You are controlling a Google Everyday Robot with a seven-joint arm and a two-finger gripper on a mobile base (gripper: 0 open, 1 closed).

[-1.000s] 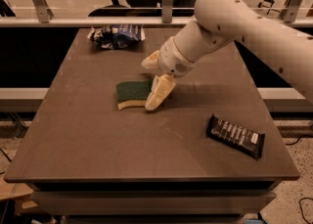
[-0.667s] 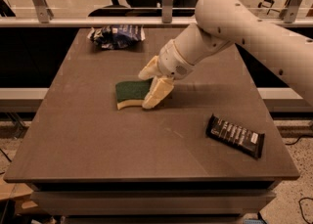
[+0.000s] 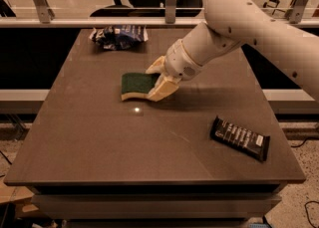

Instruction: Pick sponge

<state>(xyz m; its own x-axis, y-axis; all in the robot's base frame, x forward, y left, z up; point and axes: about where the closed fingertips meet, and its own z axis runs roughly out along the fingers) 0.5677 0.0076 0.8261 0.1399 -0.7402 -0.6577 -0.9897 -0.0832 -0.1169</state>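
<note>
The sponge (image 3: 133,84), dark green on top over pale yellow foam, lies flat near the middle of the dark table (image 3: 99,142). My gripper (image 3: 150,83) reaches in from the right on the white arm (image 3: 249,28). Its cream fingers (image 3: 163,87) are closing, one on the far side and one on the near side of the sponge's right end. The sponge's right end is partly hidden by the near finger. The sponge rests on the table.
A flat black wrapped bar with white print (image 3: 240,138) lies at the front right. A crumpled blue-and-white foil wrapper (image 3: 118,37) sits at the back left. A rail and office chairs stand behind the table's far edge.
My gripper's fingers have closed in on the sponge's right end. The sponge has shifted a little; the bar and wrapper have stayed in place.
</note>
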